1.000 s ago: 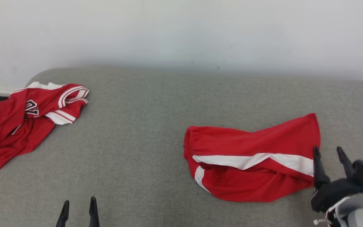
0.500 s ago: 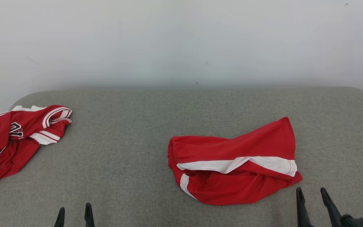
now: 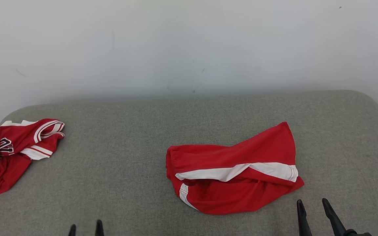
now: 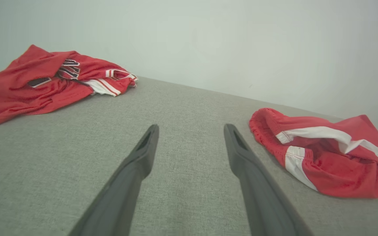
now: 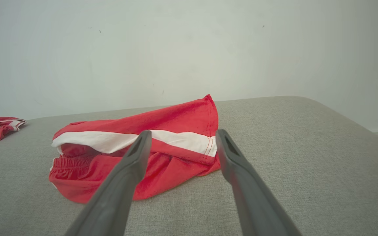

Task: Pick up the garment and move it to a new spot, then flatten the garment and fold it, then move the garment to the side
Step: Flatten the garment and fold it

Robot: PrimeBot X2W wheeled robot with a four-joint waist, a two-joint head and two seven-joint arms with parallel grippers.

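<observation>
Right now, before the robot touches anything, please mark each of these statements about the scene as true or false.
1. The red shorts lie crumpled on the grey surface, and no gripper holds them. True.
2. The right gripper is shut on the shorts. False: its fingers are open and stand apart from the shorts, nearer to the robot.
3. The red jersey lies at the robot's left end of the surface. True.
4. The jersey and the shorts touch each other. False: a wide stretch of bare grey surface lies between them.
5. The stripe on the shorts is blue. False: it is white.
</observation>
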